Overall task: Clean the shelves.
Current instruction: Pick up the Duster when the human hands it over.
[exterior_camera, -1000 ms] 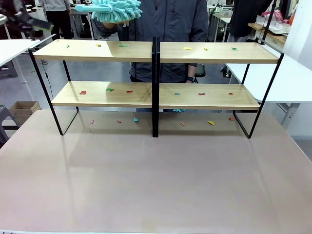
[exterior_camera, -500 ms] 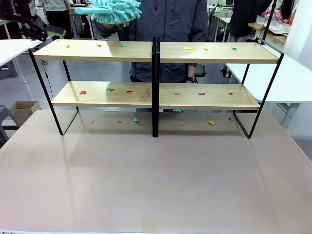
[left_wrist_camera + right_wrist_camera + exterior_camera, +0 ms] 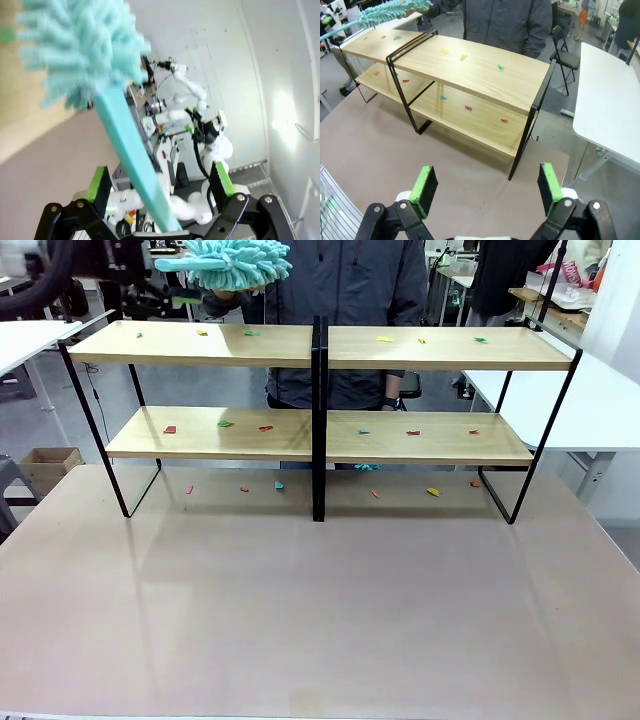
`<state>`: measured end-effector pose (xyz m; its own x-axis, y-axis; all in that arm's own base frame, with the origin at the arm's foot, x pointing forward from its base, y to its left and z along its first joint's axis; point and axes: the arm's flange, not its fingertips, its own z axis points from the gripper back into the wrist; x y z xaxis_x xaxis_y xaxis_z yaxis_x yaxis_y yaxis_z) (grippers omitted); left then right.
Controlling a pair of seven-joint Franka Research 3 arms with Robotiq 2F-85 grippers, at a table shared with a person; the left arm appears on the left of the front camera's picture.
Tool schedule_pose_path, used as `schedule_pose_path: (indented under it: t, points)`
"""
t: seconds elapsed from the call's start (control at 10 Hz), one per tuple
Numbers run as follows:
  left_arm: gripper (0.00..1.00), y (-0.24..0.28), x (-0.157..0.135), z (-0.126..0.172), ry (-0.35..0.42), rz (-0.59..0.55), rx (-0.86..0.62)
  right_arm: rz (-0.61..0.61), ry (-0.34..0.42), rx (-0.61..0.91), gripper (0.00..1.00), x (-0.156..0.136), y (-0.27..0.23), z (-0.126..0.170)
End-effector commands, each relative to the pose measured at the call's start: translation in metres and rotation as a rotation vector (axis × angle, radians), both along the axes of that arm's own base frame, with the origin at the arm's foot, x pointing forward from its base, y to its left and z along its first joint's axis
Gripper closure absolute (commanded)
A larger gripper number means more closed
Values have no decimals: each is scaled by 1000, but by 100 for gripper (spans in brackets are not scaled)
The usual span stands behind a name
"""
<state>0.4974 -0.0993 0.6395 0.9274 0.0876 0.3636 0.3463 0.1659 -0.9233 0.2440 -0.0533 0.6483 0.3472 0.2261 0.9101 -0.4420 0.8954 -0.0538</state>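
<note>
At the far left of the shelves: duster offered, not yet gripped

Over the near edge of the surface (image 3: 320,640), right hand (image 3: 486,189) hovers, jaws spread wide, nothing between the green pads. Along the far edge of the surface stand the shelves (image 3: 320,420): four light-wood boards, two tiers, black frame, central post. Small coloured scraps (image 3: 225,423) dot all four boards; more lie on the surface beneath the lower tier. None look swept yet.

Beyond and above the top left board, a teal duster (image 3: 232,260) is held up by the person (image 3: 345,310) at the far side. Left hand (image 3: 159,182) is up there too, jaws at full spread. The duster's flat handle (image 3: 125,140) runs between the pads (image 3: 97,182), fluffy head pointing away. Pads stand clear of it on both sides; no grip.

Step in hand, as I read it: take the duster. To do it well:
- Centre the handle between the pads.
- Close on its flat faces, well back from the fibres, so the head is free to sweep.
- Squeeze firm before the person lets go; a loose hold would likely let the handle twist.

Probably best to start on the top boards, so scraps drop to the lower ones.
</note>
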Motion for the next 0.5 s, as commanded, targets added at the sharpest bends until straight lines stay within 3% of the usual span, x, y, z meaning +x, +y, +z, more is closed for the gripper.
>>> schedule_pose_path:
  t: [0.0,0.4]
  points:
    - [0,-7,20,0,15,70,-28,6,-7,-6,0,0,-1,0]
    - [0,-8,26,-7,15,107,-27,6,-7,-6,0,0,-1,0]
